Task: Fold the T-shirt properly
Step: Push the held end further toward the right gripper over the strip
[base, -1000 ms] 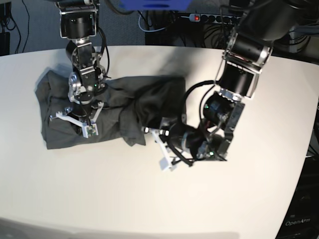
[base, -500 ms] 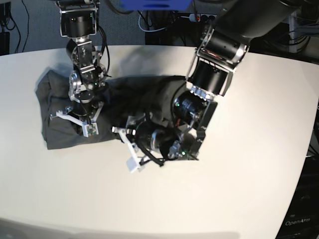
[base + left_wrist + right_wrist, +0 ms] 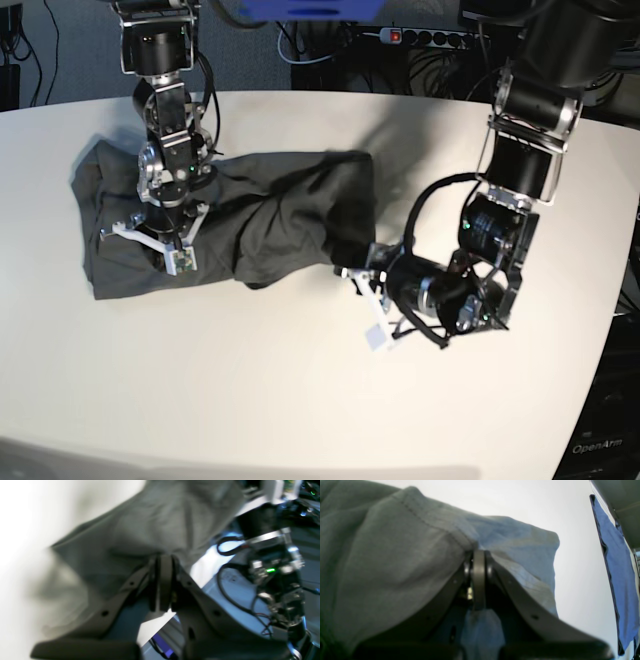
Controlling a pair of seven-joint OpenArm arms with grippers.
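Now, line by line:
Shirt: the dark charcoal-grey, wrinkled cloth T-shirt point(image 3: 240, 215) lay bunched across the left half of the pale rounded worktop point(image 3: 300, 400).
Left tool: the left tool point(image 3: 362, 272), on the right of the scene, was clamped on the shirt's right near corner, jaws pressed together on cloth point(image 3: 160, 562).
Right tool: the right tool point(image 3: 172, 250), at the left, was pinched closed on a fold of the shirt point(image 3: 476, 552).
Far side: a blue cloth point(image 3: 615, 562) hung beyond the worktop.
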